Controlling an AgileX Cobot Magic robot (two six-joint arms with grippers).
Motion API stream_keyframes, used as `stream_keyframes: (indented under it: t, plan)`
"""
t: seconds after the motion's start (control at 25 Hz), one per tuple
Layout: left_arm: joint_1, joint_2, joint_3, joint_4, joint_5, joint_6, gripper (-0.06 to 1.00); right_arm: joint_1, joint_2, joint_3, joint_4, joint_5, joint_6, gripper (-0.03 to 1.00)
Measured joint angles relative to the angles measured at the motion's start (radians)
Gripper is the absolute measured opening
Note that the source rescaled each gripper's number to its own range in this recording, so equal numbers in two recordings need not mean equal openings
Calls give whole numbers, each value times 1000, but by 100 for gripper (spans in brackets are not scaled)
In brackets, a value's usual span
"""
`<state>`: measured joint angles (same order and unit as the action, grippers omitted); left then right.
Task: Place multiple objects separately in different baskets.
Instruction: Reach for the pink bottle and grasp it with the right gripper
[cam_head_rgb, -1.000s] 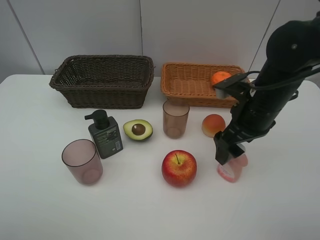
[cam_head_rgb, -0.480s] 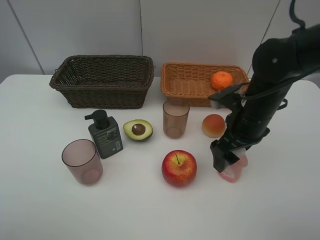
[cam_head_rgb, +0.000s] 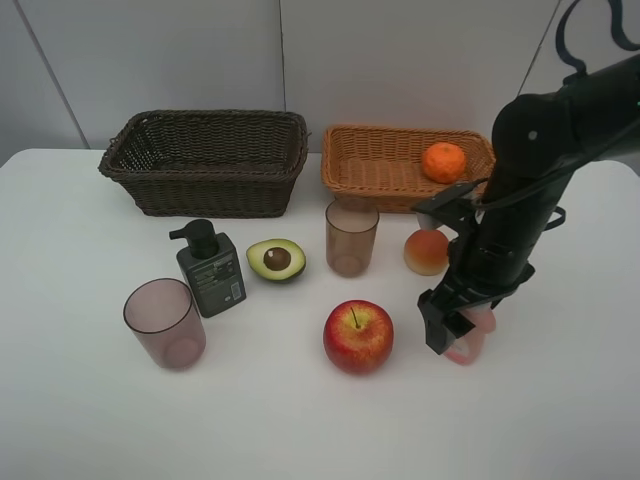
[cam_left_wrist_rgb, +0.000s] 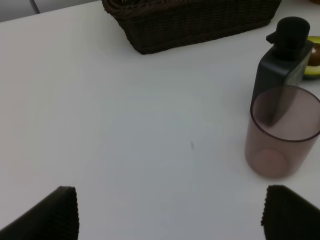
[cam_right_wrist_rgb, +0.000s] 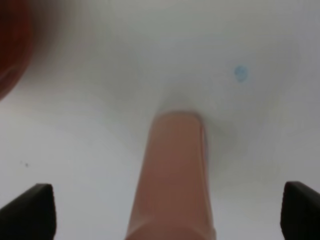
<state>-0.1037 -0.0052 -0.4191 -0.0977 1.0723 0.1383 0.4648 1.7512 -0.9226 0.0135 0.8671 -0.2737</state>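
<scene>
**Step in hand:** pick-up of the small pink object (cam_head_rgb: 470, 345), which sits on the white table (cam_head_rgb: 80, 420) just beside the red apple (cam_head_rgb: 358, 336), well apart from both baskets.

**Advice, broad to fine:**
- Keep the right arm (cam_head_rgb: 530, 170) clear of the apple.
- Centre the object between the jaws.
- Close gently, since the object looks narrow.
- Lift straight up.

**Right arm:** reaches steeply down from the far right, wrist aimed at the table.

**Right gripper** (cam_head_rgb: 452, 332): fingers spread wide, straddling the object, gripping nothing.

**Left gripper** (cam_left_wrist_rgb: 167, 212): fingers apart, holding nothing, hovering near a mauve cup (cam_left_wrist_rgb: 282, 132).
</scene>
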Motion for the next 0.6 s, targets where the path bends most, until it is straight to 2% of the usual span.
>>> stream_keyframes:
  t: [0.16,0.28,0.4,0.6]
  plan:
    - [0,0,0,0,0,0,97,0,0,0,0,1,0,92]
    - [0,0,0,0,0,0,97,0,0,0,0,1,0,84]
    - [0,0,0,0,0,0,97,0,0,0,0,1,0,68]
    - [0,0,0,0,0,0,97,0,0,0,-5,2,0,29]
